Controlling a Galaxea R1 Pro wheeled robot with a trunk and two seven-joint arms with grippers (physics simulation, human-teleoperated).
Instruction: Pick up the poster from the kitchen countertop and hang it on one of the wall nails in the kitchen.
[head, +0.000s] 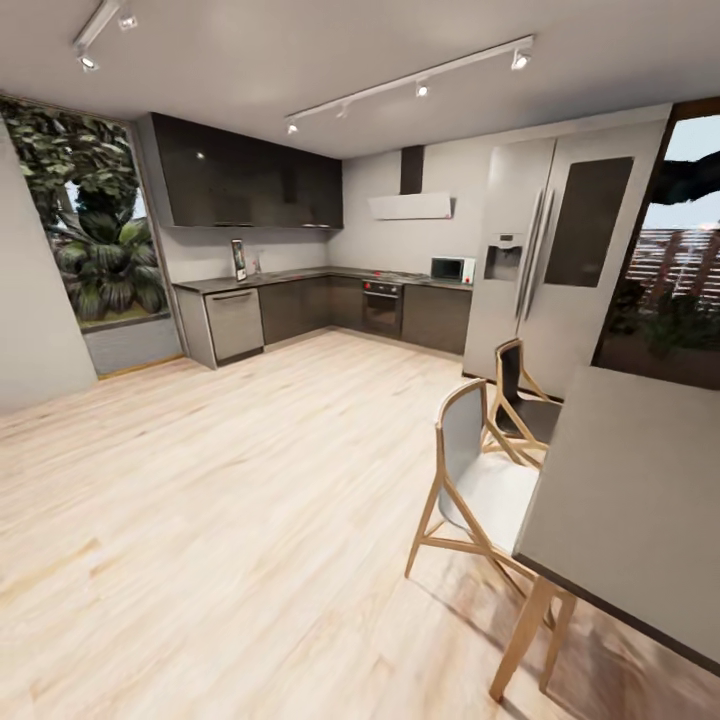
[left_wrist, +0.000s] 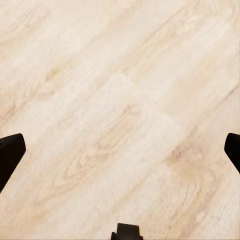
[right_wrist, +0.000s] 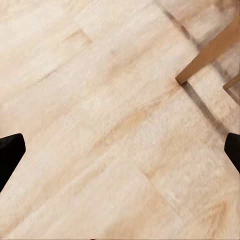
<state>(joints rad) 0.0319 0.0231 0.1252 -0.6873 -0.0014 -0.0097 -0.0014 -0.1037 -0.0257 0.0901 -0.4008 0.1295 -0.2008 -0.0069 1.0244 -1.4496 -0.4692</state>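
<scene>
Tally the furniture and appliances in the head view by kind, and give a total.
Chairs: 2, the near one and the far one
Dining table: 1
Fridge: 1
Microwave: 1
Oven: 1
Dishwasher: 1
Range hood: 1
Total: 8

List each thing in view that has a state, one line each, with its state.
poster: standing upright on the kitchen countertop, not yet picked up.
left pincer: open, empty, over wood floor.
right pincer: open, empty, over wood floor beside a table leg.
fridge: doors shut.
dishwasher: door shut.
oven: door shut.
</scene>
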